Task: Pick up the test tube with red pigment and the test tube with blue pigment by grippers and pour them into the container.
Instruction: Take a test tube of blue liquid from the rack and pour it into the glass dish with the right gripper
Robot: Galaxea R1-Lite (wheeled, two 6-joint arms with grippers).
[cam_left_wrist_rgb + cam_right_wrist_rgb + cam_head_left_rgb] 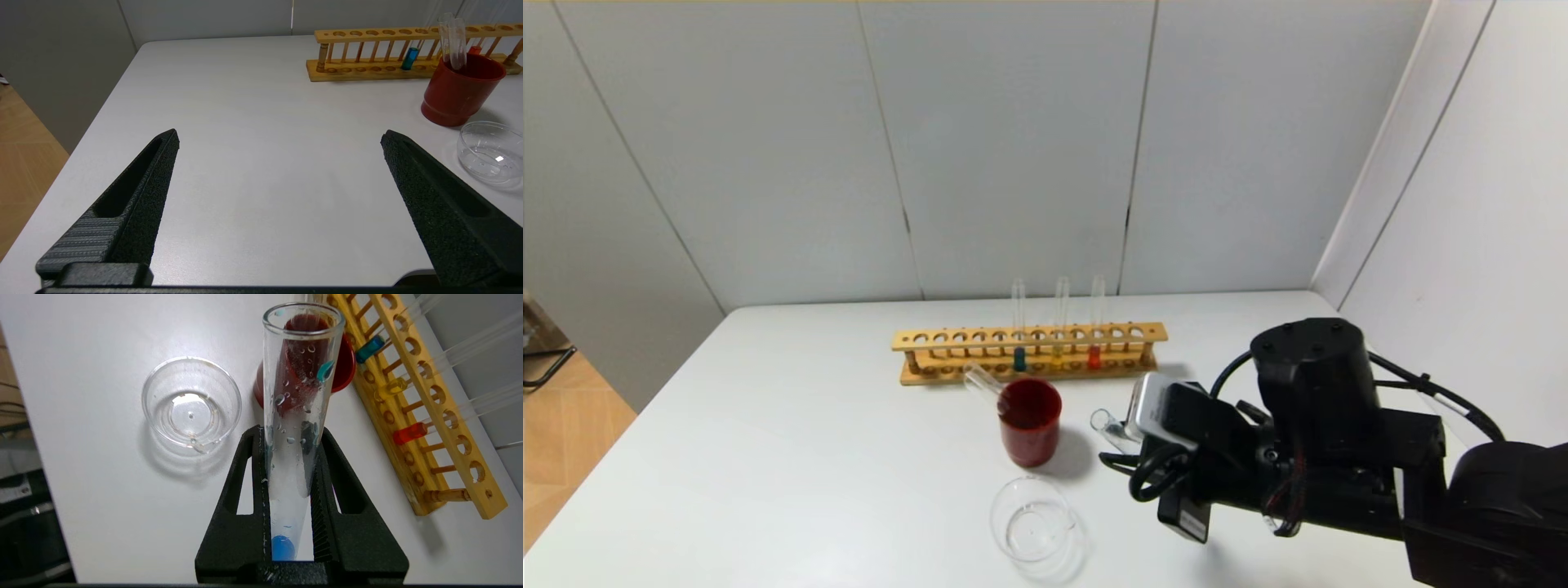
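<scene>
Clearly unfinished: the left gripper (280,141) idles wide open at nine o'clock. Toward six, the container (1032,518) looks clear, without colour. At four o'clock the right gripper (291,490) clamps the test tube with blue pigment (296,416); the test tube with red pigment (1096,322) waits racked at twelve.

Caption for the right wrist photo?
Right gripper shut on a nearly empty blue-stained test tube, beside the glass dish.

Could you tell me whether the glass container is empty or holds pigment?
Empty of pigment: the container shows only clear glass, no colour.
</scene>
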